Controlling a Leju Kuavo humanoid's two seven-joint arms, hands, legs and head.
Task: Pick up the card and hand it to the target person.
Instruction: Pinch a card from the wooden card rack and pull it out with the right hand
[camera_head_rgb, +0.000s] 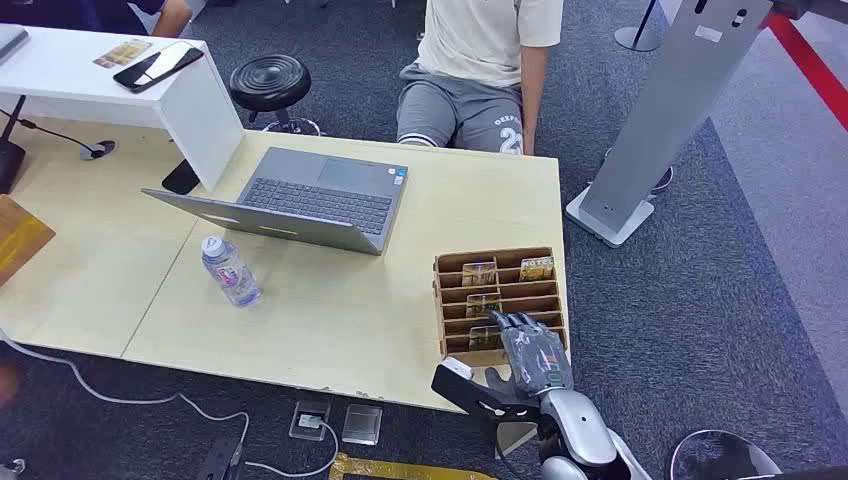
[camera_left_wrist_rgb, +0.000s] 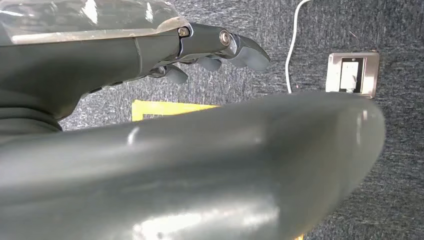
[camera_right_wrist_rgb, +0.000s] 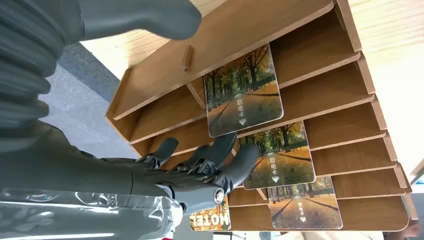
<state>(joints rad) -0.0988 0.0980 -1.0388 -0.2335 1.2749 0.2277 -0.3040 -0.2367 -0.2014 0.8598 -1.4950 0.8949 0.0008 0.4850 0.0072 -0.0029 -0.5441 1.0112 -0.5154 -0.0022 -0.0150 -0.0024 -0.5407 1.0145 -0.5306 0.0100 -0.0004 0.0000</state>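
A wooden card rack (camera_head_rgb: 497, 300) stands at the table's near right corner, with several tree-picture cards in its slots. My right hand (camera_head_rgb: 535, 355) reaches over the rack's front rows, close to the nearest card (camera_head_rgb: 485, 336). In the right wrist view its dark fingers (camera_right_wrist_rgb: 220, 160) lie against the lower edge of that card (camera_right_wrist_rgb: 244, 97), while the thumb (camera_right_wrist_rgb: 135, 20) stays apart above the rack; nothing is gripped. More cards (camera_right_wrist_rgb: 280, 155) sit in the slots behind. My left hand (camera_left_wrist_rgb: 165, 165) hangs over the carpet, fingers (camera_left_wrist_rgb: 220, 47) loosely extended and holding nothing. A person (camera_head_rgb: 470, 60) sits across the table.
An open laptop (camera_head_rgb: 300, 200) and a water bottle (camera_head_rgb: 230, 270) sit mid-table. A white riser (camera_head_rgb: 200, 110) with a phone (camera_head_rgb: 158, 68) stands far left, beside a black stool (camera_head_rgb: 270, 80). A grey stand (camera_head_rgb: 670, 120) is on the right. A floor socket (camera_left_wrist_rgb: 352, 74) lies below.
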